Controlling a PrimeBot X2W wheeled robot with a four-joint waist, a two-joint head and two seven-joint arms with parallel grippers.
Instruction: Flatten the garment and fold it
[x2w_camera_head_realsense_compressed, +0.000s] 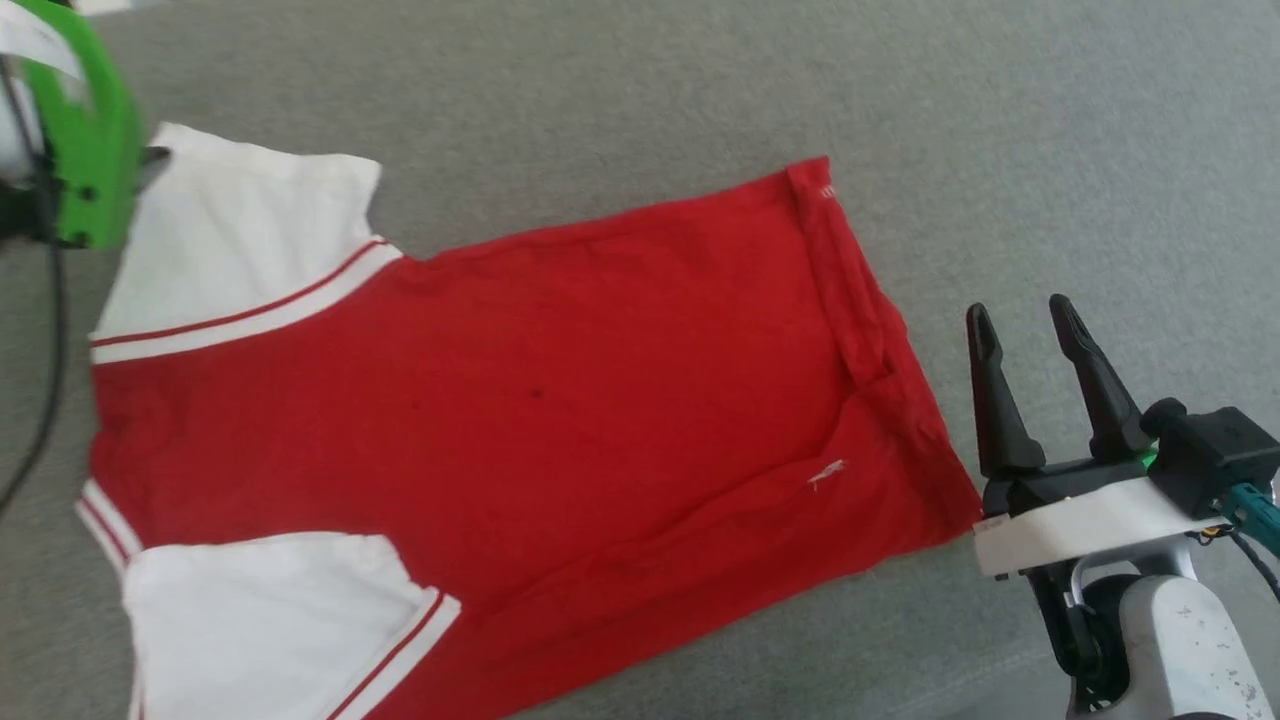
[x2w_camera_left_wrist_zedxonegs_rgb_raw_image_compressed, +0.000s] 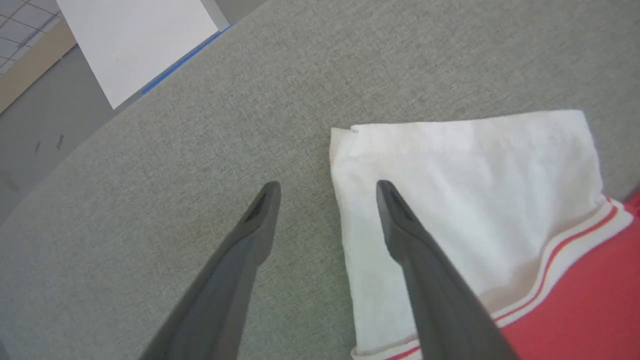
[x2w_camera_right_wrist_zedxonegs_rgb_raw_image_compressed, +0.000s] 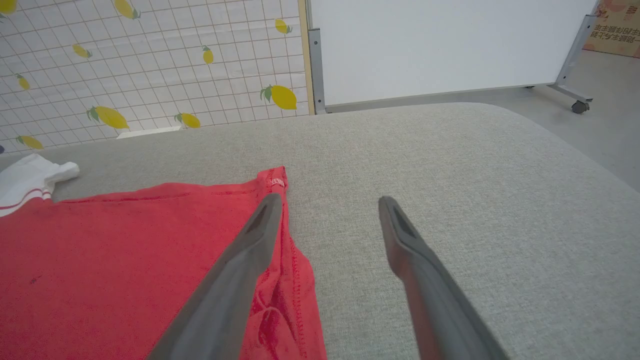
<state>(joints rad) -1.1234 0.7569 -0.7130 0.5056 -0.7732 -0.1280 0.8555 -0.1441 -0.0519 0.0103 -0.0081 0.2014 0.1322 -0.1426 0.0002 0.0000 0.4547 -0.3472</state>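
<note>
The garment (x2w_camera_head_realsense_compressed: 520, 400), a red T-shirt with white sleeves and striped trim, lies spread on the grey padded table (x2w_camera_head_realsense_compressed: 640, 80), sleeves to the left and hem to the right. The hem (x2w_camera_head_realsense_compressed: 860, 300) is rumpled and partly turned over. My right gripper (x2w_camera_head_realsense_compressed: 1020, 308) stands open just right of the hem, nothing between its fingers; in the right wrist view its left finger (x2w_camera_right_wrist_zedxonegs_rgb_raw_image_compressed: 250, 250) is over the hem edge of the garment (x2w_camera_right_wrist_zedxonegs_rgb_raw_image_compressed: 125, 250). My left gripper (x2w_camera_left_wrist_zedxonegs_rgb_raw_image_compressed: 327, 185) is open over the corner of the far white sleeve (x2w_camera_left_wrist_zedxonegs_rgb_raw_image_compressed: 475, 190), one finger above fabric, one above table.
The left arm's green housing (x2w_camera_head_realsense_compressed: 85, 140) and a dark cable (x2w_camera_head_realsense_compressed: 50, 340) are at the upper left. Beyond the table stand a white wheeled board (x2w_camera_right_wrist_zedxonegs_rgb_raw_image_compressed: 440, 45) and a lemon-patterned wall (x2w_camera_right_wrist_zedxonegs_rgb_raw_image_compressed: 150, 65). The table's rounded edge (x2w_camera_right_wrist_zedxonegs_rgb_raw_image_compressed: 575, 145) drops to the floor at the right.
</note>
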